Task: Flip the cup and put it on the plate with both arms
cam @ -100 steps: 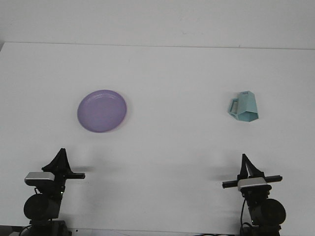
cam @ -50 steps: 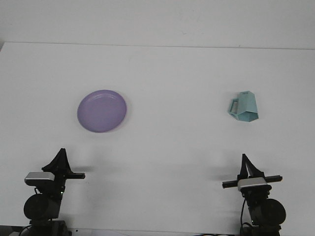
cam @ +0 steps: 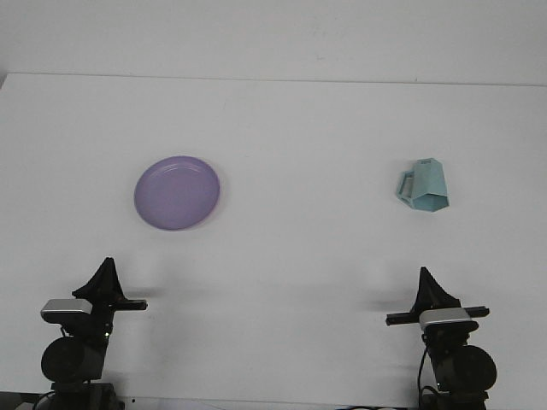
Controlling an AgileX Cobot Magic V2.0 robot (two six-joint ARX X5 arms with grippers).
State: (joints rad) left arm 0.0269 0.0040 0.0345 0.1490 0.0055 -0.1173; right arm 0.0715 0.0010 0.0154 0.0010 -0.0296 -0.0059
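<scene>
A round purple plate (cam: 177, 192) lies flat on the white table, left of centre. A pale teal faceted cup (cam: 424, 187) lies on its side at the right, its handle pointing left. My left gripper (cam: 107, 263) sits low at the front left edge, well short of the plate, its fingers meeting in one point with nothing between them. My right gripper (cam: 423, 273) sits at the front right edge, well short of the cup and likewise shut and empty.
The white table (cam: 291, 128) runs back to a pale wall. Each arm's wrist camera and dark base show at the bottom edge.
Both wrists have shifted by a few pixels at most. Plate and cup have not moved.
</scene>
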